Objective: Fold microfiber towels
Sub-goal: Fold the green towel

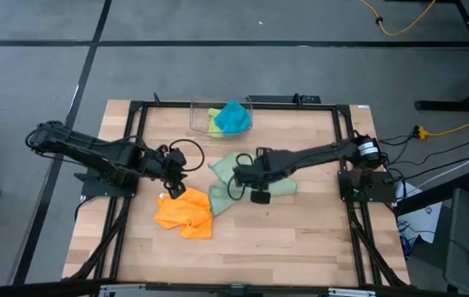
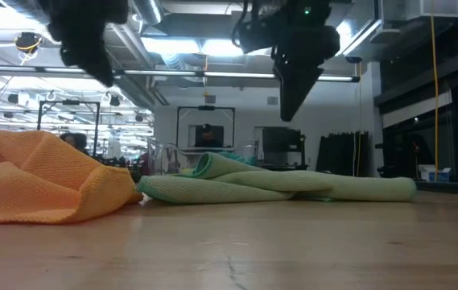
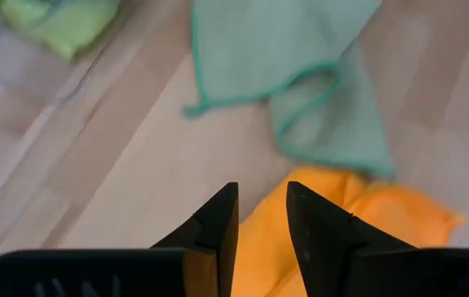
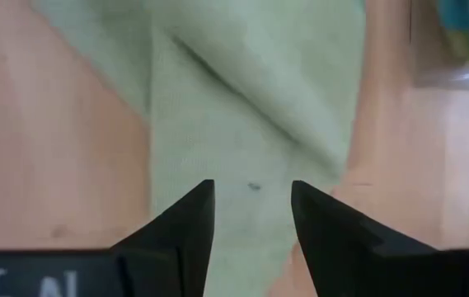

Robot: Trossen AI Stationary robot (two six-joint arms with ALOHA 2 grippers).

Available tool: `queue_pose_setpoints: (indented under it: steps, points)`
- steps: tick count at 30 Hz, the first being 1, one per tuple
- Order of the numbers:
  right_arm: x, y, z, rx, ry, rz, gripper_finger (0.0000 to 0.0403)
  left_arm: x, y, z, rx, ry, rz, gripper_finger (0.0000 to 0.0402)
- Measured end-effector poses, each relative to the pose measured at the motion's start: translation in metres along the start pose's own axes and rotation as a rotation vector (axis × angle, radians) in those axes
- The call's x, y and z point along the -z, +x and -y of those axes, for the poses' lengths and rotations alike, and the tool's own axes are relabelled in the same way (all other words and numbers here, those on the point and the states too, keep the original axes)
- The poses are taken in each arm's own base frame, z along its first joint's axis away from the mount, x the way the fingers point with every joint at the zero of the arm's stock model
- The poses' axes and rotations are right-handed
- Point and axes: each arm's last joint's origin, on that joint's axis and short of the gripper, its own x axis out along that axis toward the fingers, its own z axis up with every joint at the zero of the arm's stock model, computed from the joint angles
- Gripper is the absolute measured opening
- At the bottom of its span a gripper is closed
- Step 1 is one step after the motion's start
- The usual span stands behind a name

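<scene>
A crumpled orange towel (image 1: 186, 214) lies on the wooden table left of centre. A pale sage green towel (image 1: 222, 198), loosely folded over itself, lies beside it at mid-table. My left gripper (image 3: 263, 202) hangs open above the orange towel's (image 3: 366, 223) far edge and touches nothing. My right gripper (image 4: 253, 198) hangs open over the sage towel (image 4: 250, 91), pointing steeply down. The low view shows the right gripper (image 2: 297, 97) clear above the sage towel (image 2: 293, 187). A teal blue towel (image 1: 234, 117) and a lime green towel (image 1: 215, 122) lie in the clear bin (image 1: 197, 111).
The clear bin stands at the table's far edge, behind the sage towel. A black frame (image 1: 135, 148) runs along the table's left, right and far sides. Bare wood lies toward the near edge, in front of both towels.
</scene>
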Motion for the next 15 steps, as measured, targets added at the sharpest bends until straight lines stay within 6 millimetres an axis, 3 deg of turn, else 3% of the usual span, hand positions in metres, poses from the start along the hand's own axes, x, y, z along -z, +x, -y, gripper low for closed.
queue_pose_setpoints:
  steps: [6, 15]
  points:
    - [0.011, 0.004, -0.029, 0.132, -0.039, 0.063, 0.0165, -0.01, 0.002, 0.007, -0.002, -0.051, 0.185, 0.0097]
    - [0.014, 0.033, -0.057, 0.105, -0.012, 0.256, 0.0165, -0.012, 0.002, 0.008, -0.011, 0.073, 0.198, 0.0097]
